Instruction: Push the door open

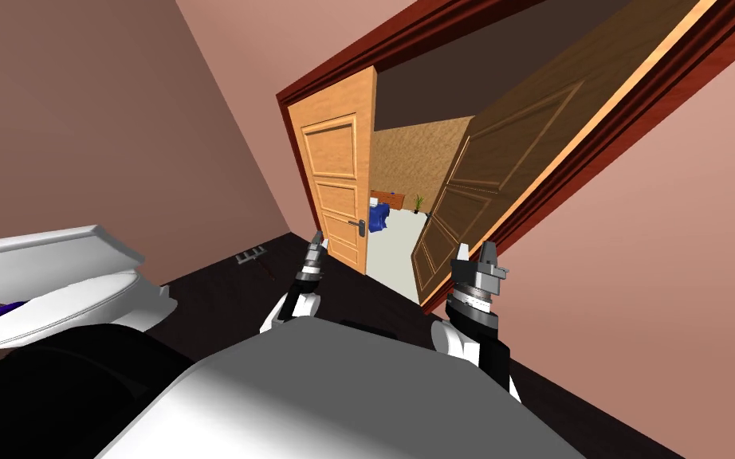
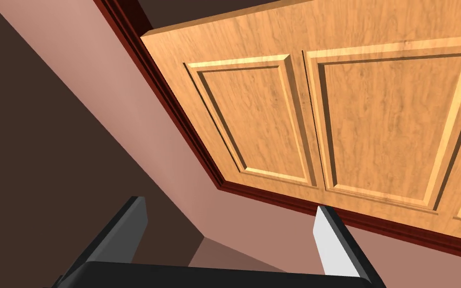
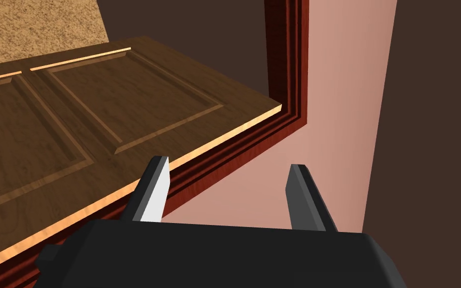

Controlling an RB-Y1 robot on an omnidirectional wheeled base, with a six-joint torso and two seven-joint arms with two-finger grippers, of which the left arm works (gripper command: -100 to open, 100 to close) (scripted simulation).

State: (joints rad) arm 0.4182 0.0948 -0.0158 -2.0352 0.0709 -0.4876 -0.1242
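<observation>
Pink-walled, dark-floored room, facing a double doorway in a red-brown door frame (image 1: 585, 159). Holding the left gripper (image 1: 316, 241) spread and empty, pointed at the upper panels of the left leaf (image 1: 334, 175); near it, and by the wrist view seemingly not touching. Holding the right gripper (image 1: 477, 253) likewise spread and empty, by the hinge side of the right leaf (image 1: 509, 151), close to the frame.

Both leaves upright, long axis vertical, hinged at the outer edges, free edges toward the middle. Both swung away from here, the darker right one further, leaving a gap onto a lit room beyond.

Left leaf straight ahead of the left gripper, face turned toward it, handle (image 1: 360, 226) at its free edge. Probably best pushed near that edge, far from the hinge, with the nearer left arm.
</observation>
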